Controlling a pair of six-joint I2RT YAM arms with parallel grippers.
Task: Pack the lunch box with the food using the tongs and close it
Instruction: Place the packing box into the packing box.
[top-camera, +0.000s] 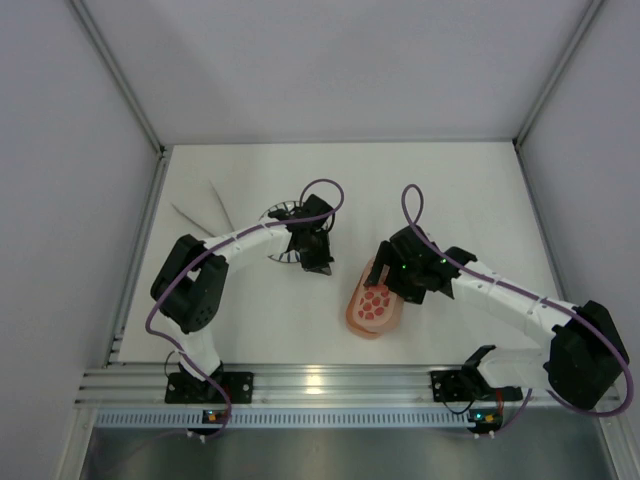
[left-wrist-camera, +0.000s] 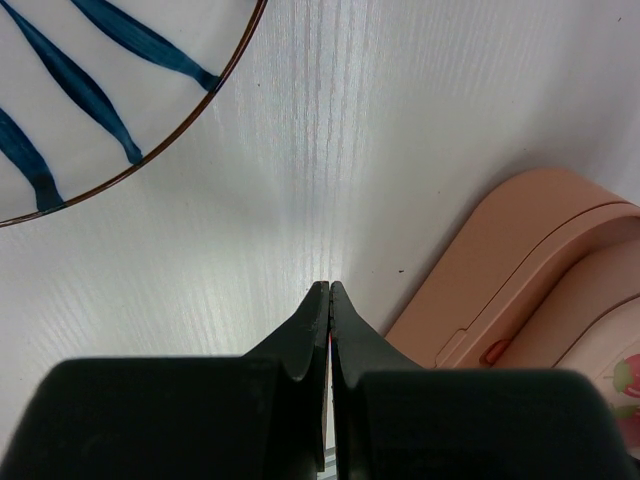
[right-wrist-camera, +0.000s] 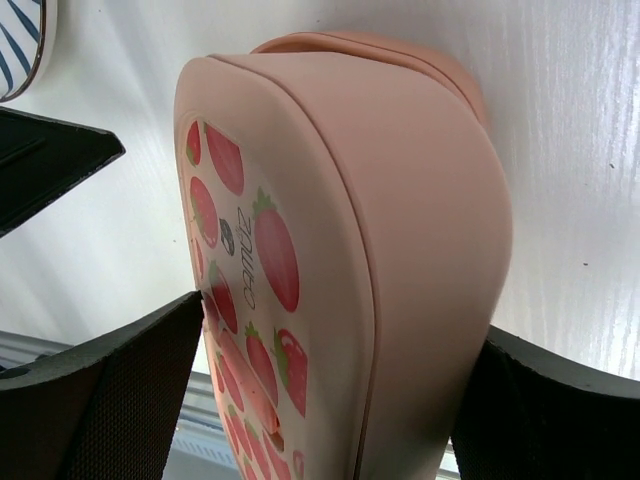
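Closing step, seemingly near done: lidded lunch box (top-camera: 372, 306) centre frame, right gripper (right-wrist-camera: 340, 330) spread wide astride it, left gripper (left-wrist-camera: 328, 292) shut, empty. Next: press lid (right-wrist-camera: 250, 250) home.

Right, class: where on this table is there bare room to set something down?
Free on the table: the far strip along the back wall, the far-right corner beyond the right arm, and the near patch between left arm and lunch box. Crowded: the middle, around the plate and lunch box; the tongs take the far left.
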